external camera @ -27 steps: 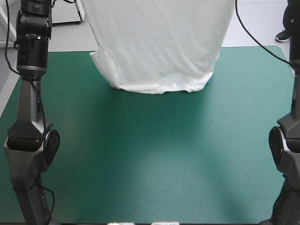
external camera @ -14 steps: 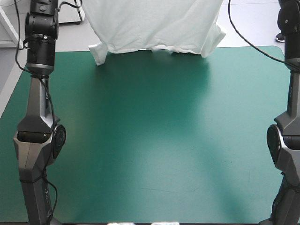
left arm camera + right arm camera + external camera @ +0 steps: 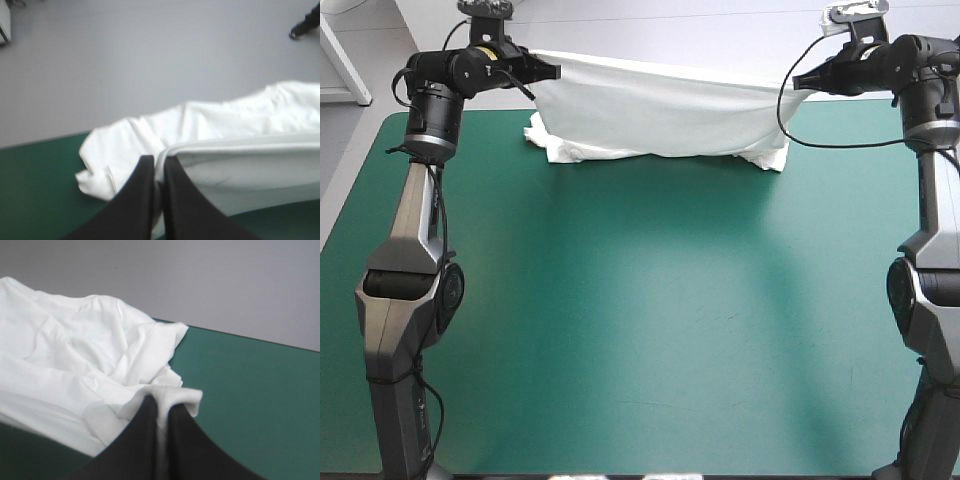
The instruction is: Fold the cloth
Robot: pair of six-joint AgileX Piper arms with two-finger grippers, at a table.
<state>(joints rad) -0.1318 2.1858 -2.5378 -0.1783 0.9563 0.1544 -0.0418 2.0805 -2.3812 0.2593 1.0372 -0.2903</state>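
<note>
The white T-shirt hangs stretched between both arms over the table's far edge, its lower part bunched on the teal-green cover. My left gripper is shut on the T-shirt's left corner. My right gripper is shut on the right corner. In the left wrist view the black fingers pinch a taut hem of the T-shirt, with a crumpled sleeve lying ahead. In the right wrist view the fingers clamp a small fold of the T-shirt, whose sleeve rests on the cover ahead.
The teal-green cover spreads wide and bare toward the near edge. Grey floor lies beyond the table's far edge.
Both grippers have dropped from above the picture down to just above the far edge. The T-shirt, earlier hanging tall, is now a low band with its lower part resting on the cover.
</note>
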